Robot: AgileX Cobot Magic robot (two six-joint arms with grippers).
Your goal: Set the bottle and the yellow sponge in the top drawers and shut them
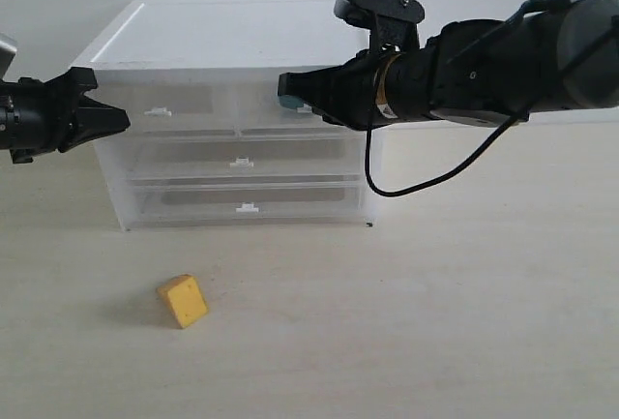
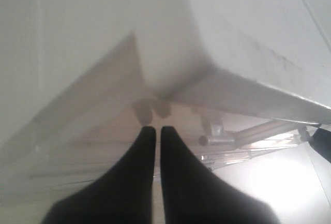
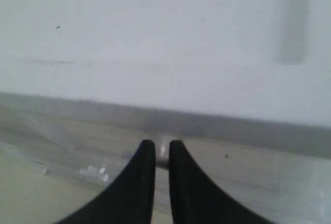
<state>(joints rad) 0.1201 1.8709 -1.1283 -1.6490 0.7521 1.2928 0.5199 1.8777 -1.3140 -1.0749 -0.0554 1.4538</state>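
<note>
The left fingers (image 2: 149,137) are pressed together with nothing between them, and their black tips sit level with the top row at the left front corner of the translucent white plastic drawer cabinet (image 1: 242,37); whether they touch it I cannot tell. The right fingers (image 3: 149,150) are drawn nearly together, leaving only a thin slit. A small pale glint lies between the tips, and I cannot tell whether it is something pinched. In the exterior view the right fingers (image 1: 295,86) lie against the front of the right one of the two small top drawers (image 1: 193,100), over its handle. Just under them shows a patch of teal-blue, apparently the label of the small squat bottle (image 1: 288,102) behind that drawer's cloudy front; the rest of the bottle is hidden. Both top drawers look flush with the cabinet front. The yellow-orange wedge-shaped sponge (image 1: 183,301) lies on the pale wood-grain table (image 1: 445,332), in front of the cabinet's left half and well apart from it. A black cable (image 1: 426,183) hangs in a loop under the right arm.
</note>
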